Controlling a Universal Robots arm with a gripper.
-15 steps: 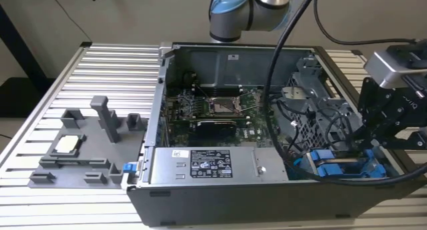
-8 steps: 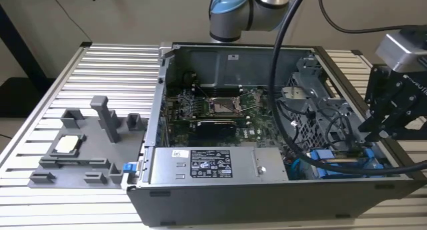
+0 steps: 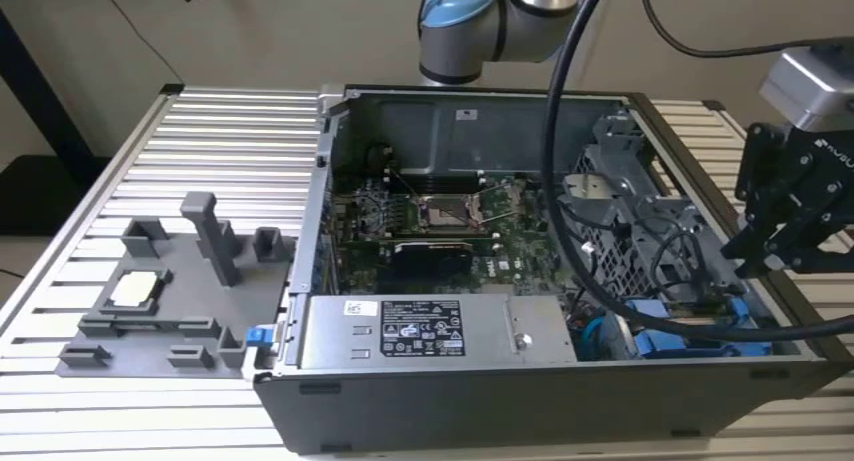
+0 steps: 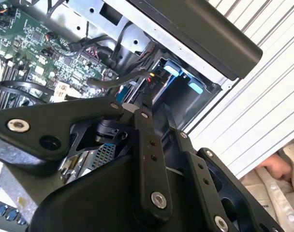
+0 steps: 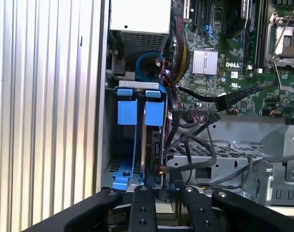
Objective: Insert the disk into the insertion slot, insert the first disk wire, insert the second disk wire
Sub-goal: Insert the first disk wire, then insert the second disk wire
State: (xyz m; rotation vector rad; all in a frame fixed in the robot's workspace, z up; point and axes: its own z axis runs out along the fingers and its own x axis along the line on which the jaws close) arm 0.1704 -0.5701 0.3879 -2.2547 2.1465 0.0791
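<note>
In the exterior view, the black pincer hangs over the front corner of the open black computer case, which lies on the ribbed aluminium bench. Below it, the flat silver-grey disk in its bright blue plastic carrier sits low in the case, near the grey labelled power-supply box. I judge the disk to be dense, rigid and sensitive to knocks. It is best held by the carrier's blue rails or tabs, not by the label face or the connector edge.

In the second wrist view, the pincer reaches toward the plug of a thin black wire beside the blue tabs. It is partly open, not clamped on the plug. The wire looks limp, so the plug is probably the only firm place to hold it.

In the first wrist view, the disk stands on edge inside the rectangular grey metal insertion slot. Its thin pale edge shows between two blue tabs, and it seems fully seated. The pincer is just beside its near end.
</note>
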